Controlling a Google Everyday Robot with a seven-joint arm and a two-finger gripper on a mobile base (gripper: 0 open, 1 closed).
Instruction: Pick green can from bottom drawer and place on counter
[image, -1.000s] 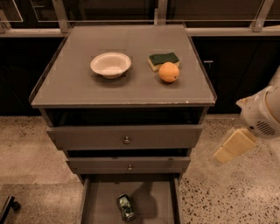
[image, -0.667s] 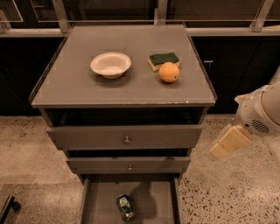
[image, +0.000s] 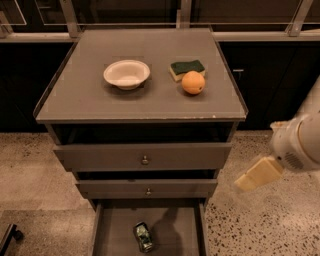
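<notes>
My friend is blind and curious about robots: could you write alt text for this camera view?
A green can lies in the open bottom drawer of a cabinet, while the robot's gripper hangs off to its right, apart from it. On the counter sit a white bowl, a green sponge and an orange.

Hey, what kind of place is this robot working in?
Probably a kitchen-style mock-up: counter with bowl, sponge and orange, drawers below, terrazzo floor. The gripper hangs right of the drawers.

Hand (image: 258, 174) slightly lower, farther left.
</notes>
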